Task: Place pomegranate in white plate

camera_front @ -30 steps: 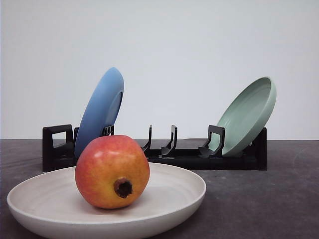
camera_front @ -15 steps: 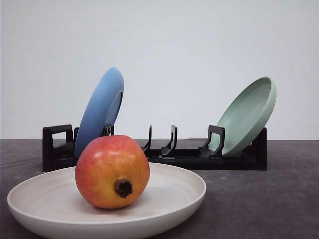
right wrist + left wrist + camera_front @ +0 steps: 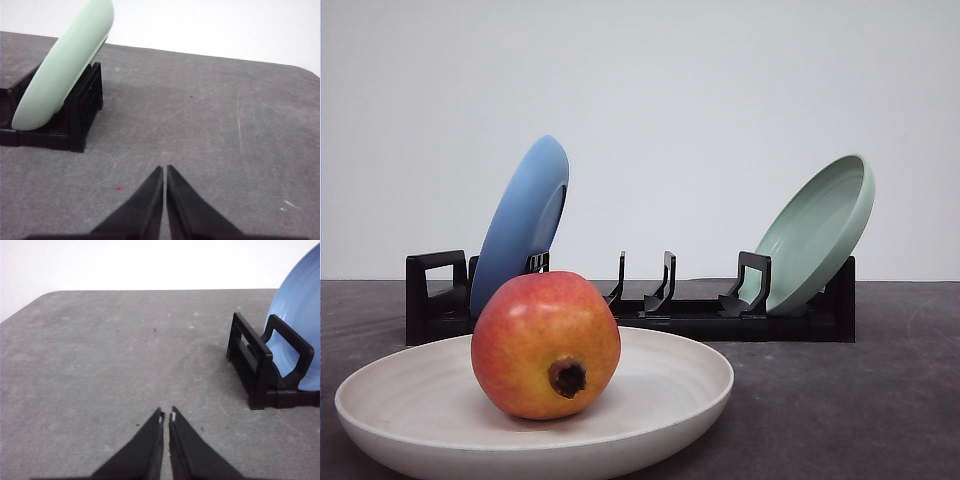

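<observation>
The pomegranate (image 3: pixel 545 343), red fading to yellow-orange with its dark calyx facing the camera, rests inside the white plate (image 3: pixel 670 390) at the front left of the table. My left gripper (image 3: pixel 166 416) is shut and empty above bare grey table, off the rack's blue-plate end. Shut and empty too, my right gripper (image 3: pixel 164 169) hangs over bare table off the rack's green-plate end.
A black dish rack (image 3: pixel 690 315) stands behind the white plate, holding a blue plate (image 3: pixel 520 220) on its left and a mint-green plate (image 3: pixel 815 235) on its right. The rack's end (image 3: pixel 260 370) and the green plate (image 3: pixel 65 65) sit near the grippers.
</observation>
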`<move>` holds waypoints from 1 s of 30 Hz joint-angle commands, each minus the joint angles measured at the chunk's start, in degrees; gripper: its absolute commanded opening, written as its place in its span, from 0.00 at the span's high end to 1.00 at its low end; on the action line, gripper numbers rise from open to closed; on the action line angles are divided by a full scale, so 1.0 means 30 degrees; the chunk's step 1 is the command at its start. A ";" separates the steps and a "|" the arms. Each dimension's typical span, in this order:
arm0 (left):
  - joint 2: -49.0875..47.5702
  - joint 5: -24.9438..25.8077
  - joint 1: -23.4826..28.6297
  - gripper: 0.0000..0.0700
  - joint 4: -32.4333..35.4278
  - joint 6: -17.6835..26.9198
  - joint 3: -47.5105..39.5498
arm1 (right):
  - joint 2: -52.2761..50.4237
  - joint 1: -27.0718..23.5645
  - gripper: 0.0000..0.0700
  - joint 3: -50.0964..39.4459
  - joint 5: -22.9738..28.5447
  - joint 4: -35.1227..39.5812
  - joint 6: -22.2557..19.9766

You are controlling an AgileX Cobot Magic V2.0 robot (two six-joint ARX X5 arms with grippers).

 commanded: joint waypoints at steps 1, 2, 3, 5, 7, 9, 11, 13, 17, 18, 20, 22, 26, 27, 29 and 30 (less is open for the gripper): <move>-0.0022 -0.0036 -0.0015 1.00 -0.0073 -0.0153 -0.0182 | -0.0015 0.0044 0.99 -0.0073 0.0000 0.0175 0.0197; -0.0022 -0.0036 -0.0015 1.00 -0.0073 -0.0153 -0.0182 | -0.0015 0.0044 0.99 -0.0073 0.0000 0.0175 0.0197; -0.0022 -0.0036 -0.0015 1.00 -0.0073 -0.0153 -0.0182 | -0.0015 0.0044 0.99 -0.0073 0.0000 0.0179 0.0197; -0.0022 -0.0033 -0.0015 1.00 -0.0073 -0.0153 -0.0182 | -0.0015 0.0044 0.99 -0.0073 0.0000 0.0178 0.0197; -0.0022 -0.0036 -0.0015 1.00 -0.0073 -0.0153 -0.0182 | -0.0015 0.0044 0.99 -0.0073 0.0000 0.0175 0.0197; -0.0022 -0.0036 -0.0015 1.00 -0.0073 -0.0153 -0.0182 | -0.0015 0.0044 0.99 -0.0073 0.0000 0.0179 0.0197; -0.0022 -0.0036 -0.0015 1.00 -0.0073 -0.0157 -0.0182 | -0.0015 0.0044 0.99 -0.0073 0.0000 0.0175 0.0197; -0.0022 -0.0036 -0.0015 1.00 -0.0073 -0.0160 -0.0182 | -0.0015 0.0044 0.99 -0.0073 0.0000 0.0175 0.0197; -0.0022 -0.0036 -0.0015 1.00 -0.0073 -0.0156 -0.0182 | -0.0015 0.0044 0.99 -0.0073 0.0000 0.0175 0.0197; -0.0022 -0.0036 -0.0019 1.00 -0.0073 -0.0157 -0.0182 | -0.0015 0.0044 0.99 -0.0073 0.0000 0.0179 0.0197; -0.0022 -0.0036 -0.0022 1.00 -0.0073 -0.0157 -0.0182 | -0.0015 0.0044 0.99 -0.0073 0.0000 0.0179 0.0197; -0.0022 -0.0036 -0.0022 1.00 -0.0073 -0.0157 -0.0182 | -0.0015 0.0044 0.99 -0.0073 0.0000 0.0175 0.0197; -0.0022 -0.0036 -0.0022 1.00 -0.0073 -0.0153 -0.0182 | -0.0015 0.0044 0.99 -0.0073 0.0000 0.0175 0.0197; -0.0022 -0.0036 -0.0022 1.00 -0.0073 -0.0153 -0.0182 | -0.0015 0.0044 0.99 -0.0073 0.0000 0.0175 0.0197; -0.0022 -0.0036 -0.0022 1.00 -0.0073 -0.0153 -0.0182 | -0.0015 0.0044 0.99 -0.0073 0.0000 0.0179 0.0197; -0.0022 -0.0036 -0.0022 1.00 -0.0073 -0.0153 -0.0182 | -0.0015 0.0044 0.99 -0.0073 0.0004 0.0178 0.0197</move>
